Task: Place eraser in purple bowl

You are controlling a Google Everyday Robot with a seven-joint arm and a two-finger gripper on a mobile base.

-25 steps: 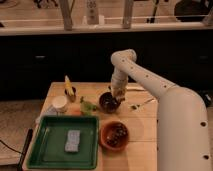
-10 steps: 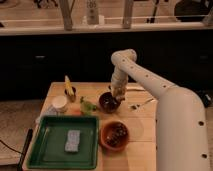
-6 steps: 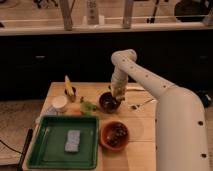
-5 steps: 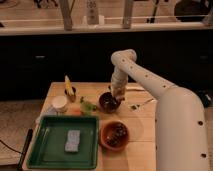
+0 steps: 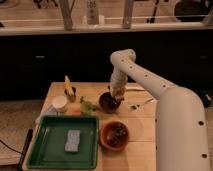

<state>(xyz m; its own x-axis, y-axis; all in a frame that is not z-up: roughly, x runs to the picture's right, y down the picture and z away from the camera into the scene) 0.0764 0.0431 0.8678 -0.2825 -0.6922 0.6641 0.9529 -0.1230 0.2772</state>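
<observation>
Starting nearest the camera, a green tray (image 5: 37,159) is seen lying at the front left of the wooden table (image 5: 142,131), and a pale rectangular sponge-like block (image 5: 73,141) is laid flat inside it. Just to the right of the tray, an orange-brown bowl (image 5: 115,135) with dark contents is set on the tabletop. Behind the tray, a small white container (image 5: 59,103) is placed near the left edge, with a green leafy item (image 5: 89,106) lying beside it. A yellow object (image 5: 68,86) is stood upright in a dark holder a little further back. The purple bowl (image 5: 108,102) is positioned near the middle of the table, behind the orange-brown one. The gripper (image 5: 118,93) is held directly over the purple bowl's right rim, pointed downward, with the white arm (image 5: 150,85) arched up from the right side of the view. Whether the fingers are spread or closed cannot be told. The eraser cannot be made out clearly; whether it already lies in the bowl cannot be told. Some small dark items (image 5: 142,104) are scattered on the table right of the bowl. Beyond the table, a dark cabinet front (image 5: 50,60) is seen beneath a light counter (image 5: 100,27).
</observation>
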